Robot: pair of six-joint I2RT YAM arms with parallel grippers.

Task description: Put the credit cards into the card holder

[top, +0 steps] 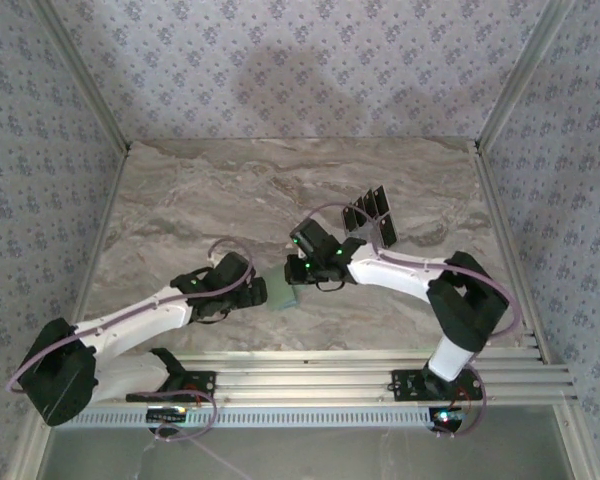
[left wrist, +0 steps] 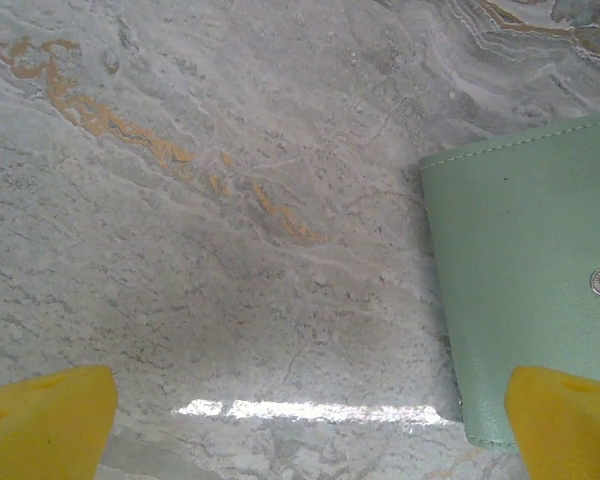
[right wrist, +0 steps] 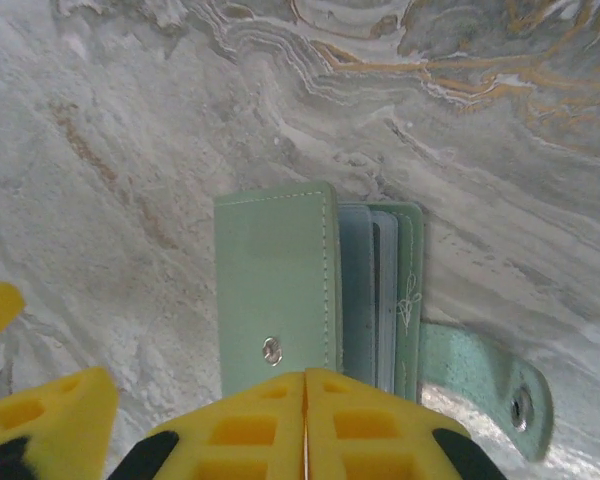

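Right wrist view: card holder (right wrist: 275, 280) on the marble table (top: 230, 190) between both grippers, cover ajar over clear sleeves (right wrist: 370, 290) with no dark card visible inside. Right gripper (right wrist: 305, 425) jaws together at its near edge; whether they pinch the cover cannot be told. Left gripper (left wrist: 305, 425) jaws wide apart, empty. Credit cards (top: 372, 213) lie fanned at far right: probably light, stiff and slick, best taken by an edge.
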